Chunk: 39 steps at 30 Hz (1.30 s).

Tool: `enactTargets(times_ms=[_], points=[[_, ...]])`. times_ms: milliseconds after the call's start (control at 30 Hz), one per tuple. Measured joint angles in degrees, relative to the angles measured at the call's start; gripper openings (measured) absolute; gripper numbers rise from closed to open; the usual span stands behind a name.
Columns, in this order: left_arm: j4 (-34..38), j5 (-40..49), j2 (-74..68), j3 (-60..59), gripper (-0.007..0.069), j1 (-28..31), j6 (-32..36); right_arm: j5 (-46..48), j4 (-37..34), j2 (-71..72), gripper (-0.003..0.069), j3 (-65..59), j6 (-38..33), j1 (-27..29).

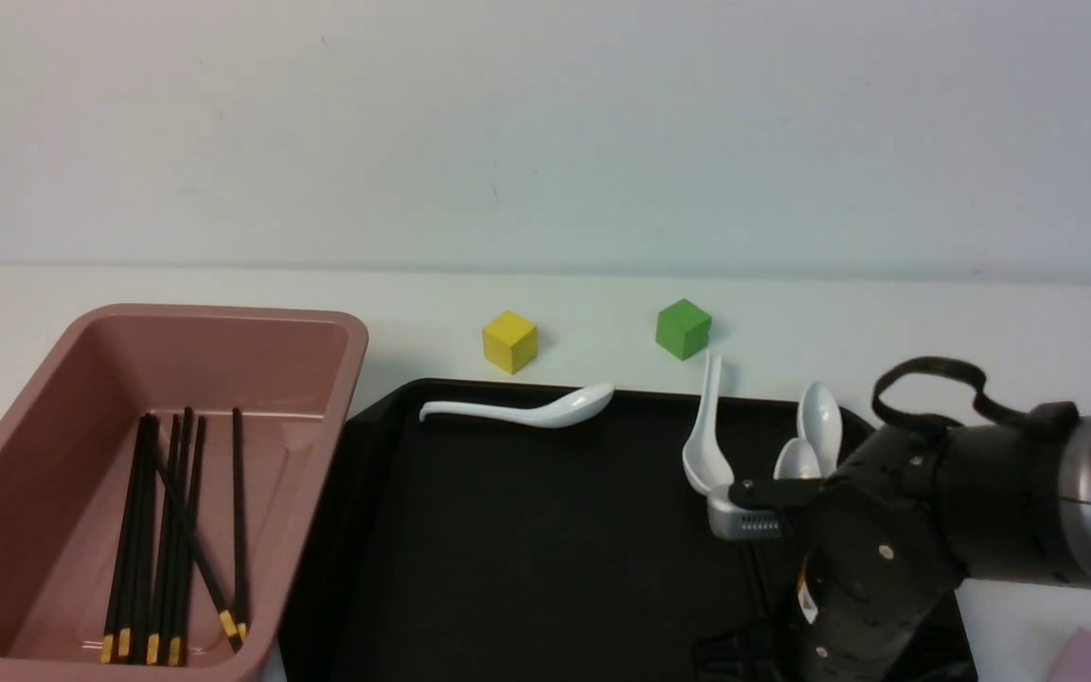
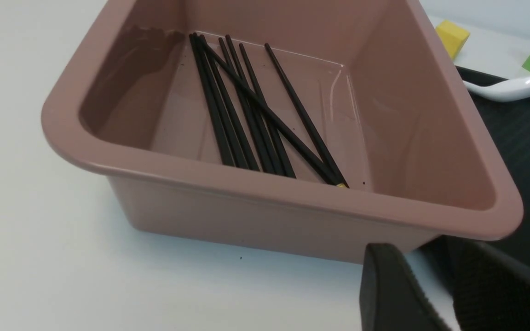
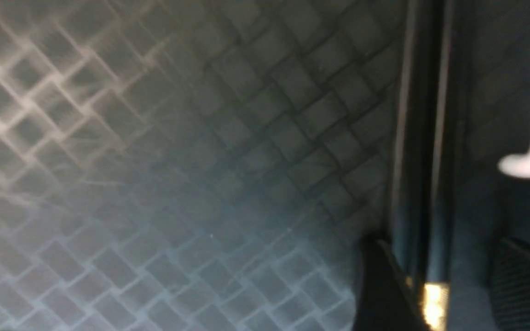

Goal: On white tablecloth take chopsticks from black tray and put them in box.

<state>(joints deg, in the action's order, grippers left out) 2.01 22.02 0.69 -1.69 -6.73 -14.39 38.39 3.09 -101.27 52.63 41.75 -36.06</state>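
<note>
The pink box (image 1: pixel 337 369) stands on the white tablecloth (image 1: pixel 934 322) at the left, with several black chopsticks (image 1: pixel 167 530) lying in it, their gold bands toward me. Beside it on the right is the black tray (image 1: pixel 527 530). My right arm reaches low over the tray's right part. In the right wrist view my right gripper (image 3: pixel 437 243) is open just above the tray floor (image 3: pixel 177 184), and two chopsticks (image 3: pixel 423 138) with a gold band lie between its fingers, close to one finger. My left gripper (image 2: pixel 423 259) hovers open and empty near the box's corner (image 2: pixel 499 216).
Several white spoons lie along the tray's far side, one (image 1: pixel 527 409) in the middle and others (image 1: pixel 711 426) at the right, near my right arm. A yellow cube (image 1: pixel 509 341) and a green cube (image 1: pixel 683 328) sit behind the tray. A pale pink object (image 1: pixel 1090 658) lies at the front right.
</note>
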Motion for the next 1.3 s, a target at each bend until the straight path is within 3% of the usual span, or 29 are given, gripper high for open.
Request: enactTargets(times_ms=[133,300,800,1033,1300], points=[[0.0,0.0,0.0,0.0,0.0235,0.0,0.0,0.05,-0.52,-0.48,0.03,0.35,0.08,0.0],[0.0,0.0,0.0,0.0,0.0235,0.0,0.0,0.34,-1.18,-0.53,0.0139,0.46,-0.96,0.0],[0.0,0.0,0.0,0.0,0.0235,0.0,0.0,4.45,-20.51,9.65,0.0144,3.6,-19.74,0.0],[0.0,0.0,0.0,0.0,0.0235,0.0,0.0,7.59,-29.84,9.54,0.0144,15.09,-31.06,-0.76],[0.0,0.0,0.0,0.0,0.0235,0.0,-0.05,-1.58,-40.83,-2.79,0.0144,35.44,-46.55,-9.78]])
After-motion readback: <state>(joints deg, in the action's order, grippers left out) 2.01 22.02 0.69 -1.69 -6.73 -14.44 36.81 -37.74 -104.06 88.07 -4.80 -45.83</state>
